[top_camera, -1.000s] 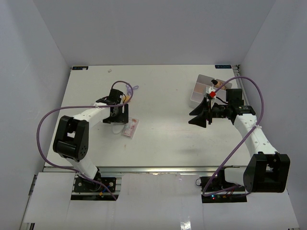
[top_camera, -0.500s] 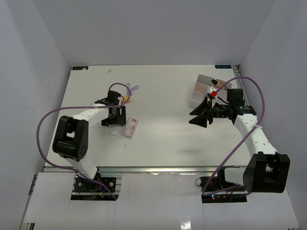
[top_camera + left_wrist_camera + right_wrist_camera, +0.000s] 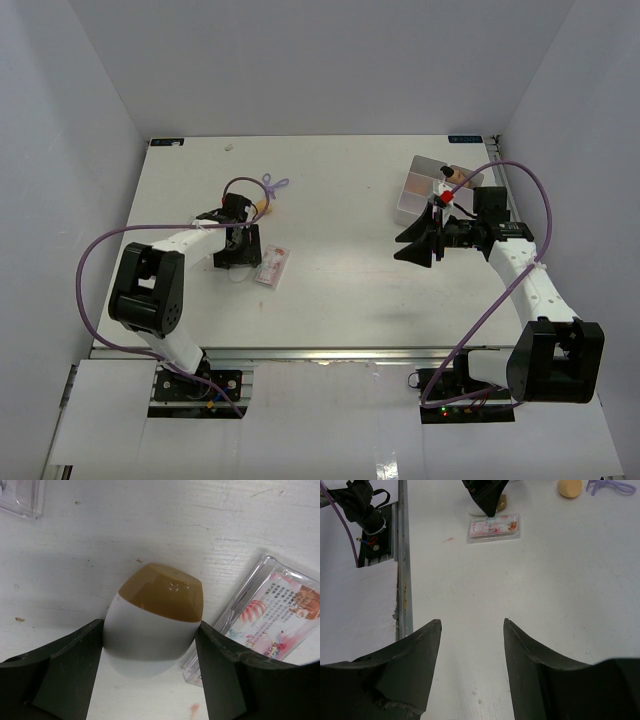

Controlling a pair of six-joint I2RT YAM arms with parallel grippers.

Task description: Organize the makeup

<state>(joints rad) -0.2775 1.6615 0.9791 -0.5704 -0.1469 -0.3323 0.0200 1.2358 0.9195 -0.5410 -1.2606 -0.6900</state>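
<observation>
1. Step: pickup of brown-capped bottle [image 3: 155, 615], lying at the 9 o'clock side of the table [image 3: 340, 200]. Left gripper [image 3: 149, 630] jaws wide at both its flanks; clamp cannot be told.
2. Next move: firm closure, lift clear of pink packet [image 3: 270, 615] at its 3 o'clock, carry to tray [image 3: 420, 185] at 2 o'clock.
3. Right gripper [image 3: 471, 630]: parted, empty.
4. Surface scuffed white; walls [image 3: 300, 60] plain, pale.

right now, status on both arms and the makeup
Left jaws wide around white oval, resting on table. Right jaws open, empty. Crowding the oval's right side: pink packet.
</observation>
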